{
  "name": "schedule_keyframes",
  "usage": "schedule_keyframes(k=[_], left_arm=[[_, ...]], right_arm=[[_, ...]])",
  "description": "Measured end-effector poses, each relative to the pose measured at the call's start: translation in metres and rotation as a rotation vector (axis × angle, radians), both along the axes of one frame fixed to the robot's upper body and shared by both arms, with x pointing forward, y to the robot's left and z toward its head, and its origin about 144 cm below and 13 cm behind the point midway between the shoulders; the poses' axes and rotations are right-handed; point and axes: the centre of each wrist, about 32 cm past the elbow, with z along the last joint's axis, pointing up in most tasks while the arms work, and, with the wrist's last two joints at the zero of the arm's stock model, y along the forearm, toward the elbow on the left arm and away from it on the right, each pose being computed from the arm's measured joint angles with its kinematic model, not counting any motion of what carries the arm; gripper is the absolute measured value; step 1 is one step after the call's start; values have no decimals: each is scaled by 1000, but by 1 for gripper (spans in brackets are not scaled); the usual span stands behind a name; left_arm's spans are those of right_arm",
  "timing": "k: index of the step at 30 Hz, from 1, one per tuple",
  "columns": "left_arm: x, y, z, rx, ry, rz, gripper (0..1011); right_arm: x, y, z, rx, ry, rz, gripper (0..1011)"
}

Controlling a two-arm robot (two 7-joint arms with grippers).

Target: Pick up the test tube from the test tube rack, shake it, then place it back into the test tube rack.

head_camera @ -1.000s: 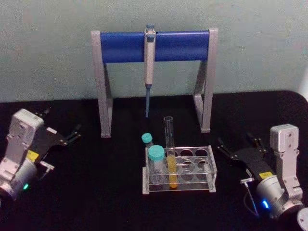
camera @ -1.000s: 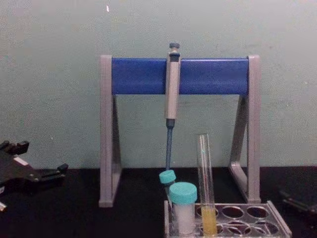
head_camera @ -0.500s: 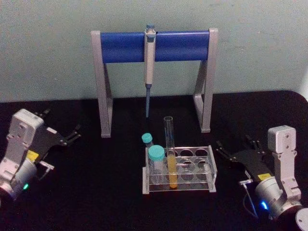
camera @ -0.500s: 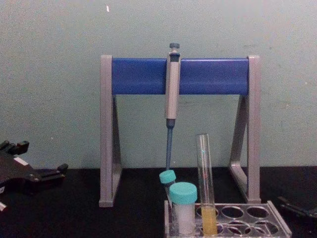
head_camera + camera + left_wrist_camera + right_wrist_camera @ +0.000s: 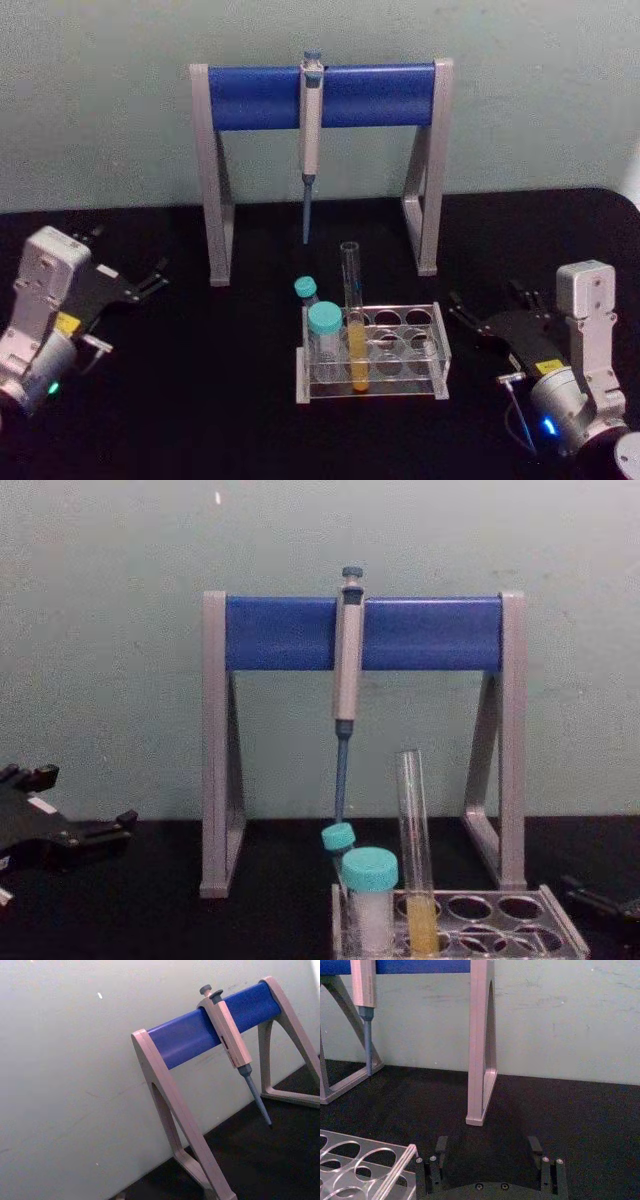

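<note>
Looking down from the head camera, I see the test tube standing upright in the test tube rack at the middle of the black table, yellow liquid in its lower part; two teal-capped vials sit in the rack just to its left; behind stands the grey stand with its blue crossbar, the pipette hanging from it; my left gripper rests well to the left of the rack, fingers apart and holding nothing; my right gripper sits near the rack's right end, not touching it, fingers spread and empty.

From the chest camera, the tube rises above the rack, in a front hole beside the larger vial; the left gripper lies low at the left edge.

On the left wrist camera I get the stand and the pipette against the wall.

On the right wrist camera the two fingertips stand wide apart with bare table between them; a corner of the rack lies close beside them, apart from them.
</note>
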Motion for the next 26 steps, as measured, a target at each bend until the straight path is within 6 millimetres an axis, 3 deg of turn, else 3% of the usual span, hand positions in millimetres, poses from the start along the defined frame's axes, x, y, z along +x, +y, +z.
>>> schedule_keyframes(k=[26], left_arm=[[0, 0, 0, 0, 0, 0, 1001]], right_arm=[[0, 0, 0, 2, -1, 0, 1000]])
